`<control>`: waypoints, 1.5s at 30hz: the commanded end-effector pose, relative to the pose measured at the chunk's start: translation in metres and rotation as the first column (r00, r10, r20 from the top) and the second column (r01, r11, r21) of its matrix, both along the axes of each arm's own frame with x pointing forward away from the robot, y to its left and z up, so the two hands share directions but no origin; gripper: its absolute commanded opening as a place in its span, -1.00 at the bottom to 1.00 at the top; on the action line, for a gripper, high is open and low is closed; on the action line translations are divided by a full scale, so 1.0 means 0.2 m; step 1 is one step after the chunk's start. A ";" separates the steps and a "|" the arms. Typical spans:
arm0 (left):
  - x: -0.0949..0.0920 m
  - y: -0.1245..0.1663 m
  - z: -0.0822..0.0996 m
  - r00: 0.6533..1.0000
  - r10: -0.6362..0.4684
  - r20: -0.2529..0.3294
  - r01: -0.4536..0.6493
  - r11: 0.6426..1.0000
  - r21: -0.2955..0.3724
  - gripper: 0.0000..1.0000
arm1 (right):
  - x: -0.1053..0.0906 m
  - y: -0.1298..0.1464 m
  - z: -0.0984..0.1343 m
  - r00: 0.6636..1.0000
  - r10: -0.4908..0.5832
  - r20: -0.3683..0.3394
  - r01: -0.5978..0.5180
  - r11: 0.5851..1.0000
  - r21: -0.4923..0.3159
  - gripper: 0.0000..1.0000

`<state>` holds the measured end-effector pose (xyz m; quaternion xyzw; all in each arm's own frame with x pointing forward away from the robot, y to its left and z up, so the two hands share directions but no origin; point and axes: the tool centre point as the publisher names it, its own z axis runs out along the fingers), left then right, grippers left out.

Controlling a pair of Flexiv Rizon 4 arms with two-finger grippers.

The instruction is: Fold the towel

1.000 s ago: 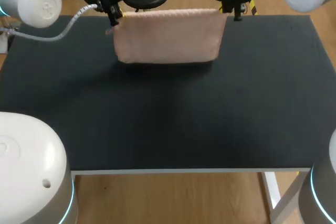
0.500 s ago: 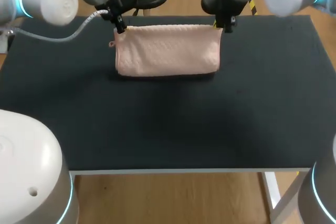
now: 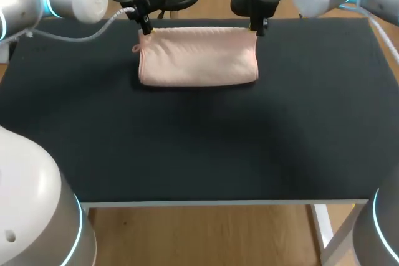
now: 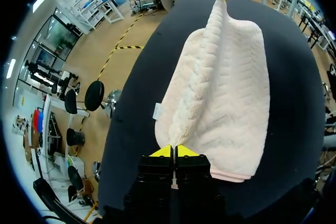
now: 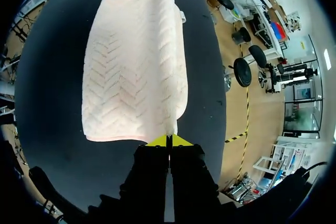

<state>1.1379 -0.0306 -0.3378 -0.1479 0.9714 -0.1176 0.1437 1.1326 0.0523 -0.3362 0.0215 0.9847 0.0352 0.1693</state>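
The towel [image 3: 198, 57] is lying doubled over on the far half of the table [image 3: 187, 154], and I am holding its top layer by both far corners.

Nearest to me, a broad stretch of dark tabletop is lying open down to the front edge. I am judging that to be my room for drawing the cloth toward me or laying a second fold.

Next comes the towel's near side, a rounded fold resting on the table, with the pink cloth rising from it toward the back.

At the far side my left gripper [image 4: 174, 152] is pinching the left corner, its yellow tips closed on the cloth with almost no gap. My right gripper [image 5: 168, 141] is doing the same at the right corner. Between them the held edge is standing as a raised ridge, stretched straight from one gripper to the other. I am gripping both ends, I judge, so that this edge is hanging level and can be laid square on the layer below. A small tag is sticking out beside the left corner.

Past the grippers the table's back edge is running close, so I am finding little room that way. To either side of the towel the tabletop is lying open.
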 end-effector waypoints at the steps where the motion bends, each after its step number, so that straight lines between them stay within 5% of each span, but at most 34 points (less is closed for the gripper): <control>1: 0.13 -0.02 -0.10 0.999 -0.013 -0.048 0.013 1.000 -0.006 -1.00 | 0.12 0.03 -0.08 1.000 -0.007 -0.025 0.007 1.000 -0.010 -1.00; 16: 0.27 -0.03 -0.13 0.999 0.022 -0.030 -0.022 1.000 0.005 -1.00 | 0.26 0.01 -0.15 0.992 -0.124 0.037 0.125 0.992 -0.029 -1.00; 17: 0.27 -0.03 -0.13 0.999 0.027 -0.033 -0.026 1.000 0.005 -0.65 | 0.26 0.01 -0.16 0.990 -0.139 0.035 0.140 0.990 -0.028 -0.74; 18: 0.28 -0.03 -0.14 0.999 0.032 -0.038 -0.032 0.999 0.006 0.37 | 0.27 0.00 -0.16 0.986 -0.160 0.053 0.162 0.986 -0.025 1.00; 19: 0.28 -0.03 -0.14 0.998 0.038 -0.049 -0.037 0.999 0.003 1.00 | 0.27 0.00 -0.16 0.982 -0.174 0.072 0.175 0.984 -0.011 1.00; 29: 0.27 0.06 -0.09 0.987 0.138 -0.082 -0.143 0.988 -0.062 1.00 | 0.22 -0.07 -0.05 0.947 -0.276 0.162 0.260 0.959 0.113 1.00; 38: 0.13 0.12 0.12 0.988 -0.009 -0.152 -0.052 0.917 -0.396 1.00 | 0.13 -0.05 0.03 0.955 -0.260 0.144 0.240 0.960 0.146 1.00; 45: 0.00 0.17 0.21 0.977 -0.184 -0.112 0.105 0.860 -0.500 1.00 | 0.08 -0.02 0.07 0.956 -0.259 0.137 0.235 0.957 0.170 1.00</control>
